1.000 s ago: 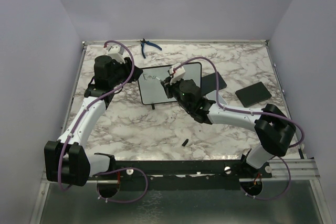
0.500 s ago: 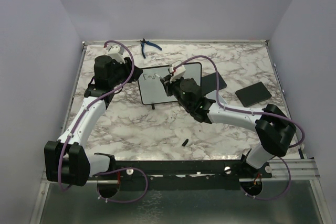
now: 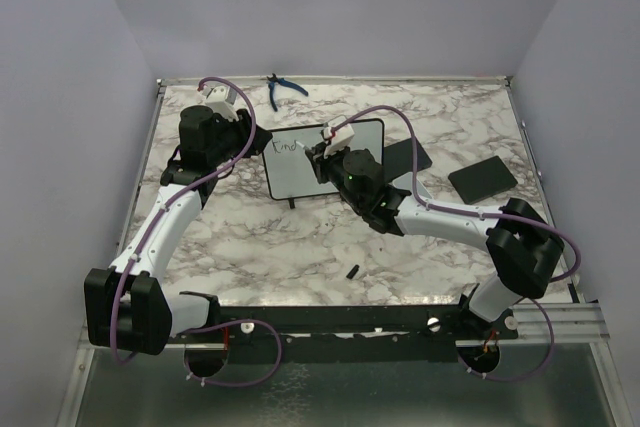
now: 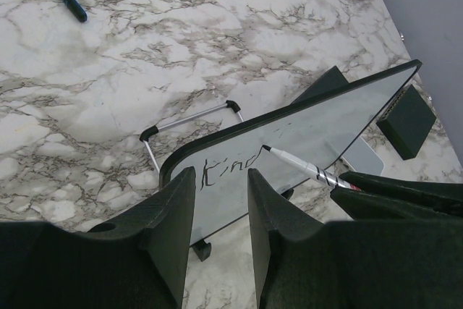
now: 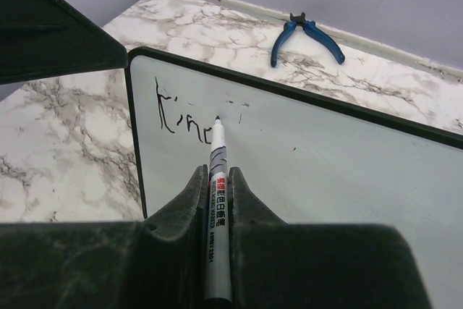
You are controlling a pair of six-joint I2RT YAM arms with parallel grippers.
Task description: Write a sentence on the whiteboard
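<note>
The whiteboard (image 3: 296,175) stood tilted on its small black feet toward the far middle of the marble desk (image 3: 300,237), propped from behind by a wire stand (image 4: 192,117). Only the start of the sentence (image 5: 184,124) was on it: thin black letters reading "Kind" near the board's upper left corner, the rest of the white face bare apart from a few faint specks.

The right pincer (image 5: 215,175) was pinching a marker (image 5: 217,179) lengthwise between its two fingers. The marker's black tip rested on the board at the end of the last letter.

The left pincer (image 4: 221,179) hung at the board's left edge with its fingers (image 4: 177,208) slightly apart. The rounded corner of the frame and the written letters showed through the gap between them. From these views I could not tell whether either finger touched the frame.

A pair of blue-handled pliers (image 3: 283,87) lay at the far edge of the desk, well apart from the board. Two flat black pads lay to the right, one (image 3: 412,155) just beside the board and the other (image 3: 483,178) further out. A small dark piece (image 3: 353,270), possibly a cap, lay alone on the near part of the desk.
</note>
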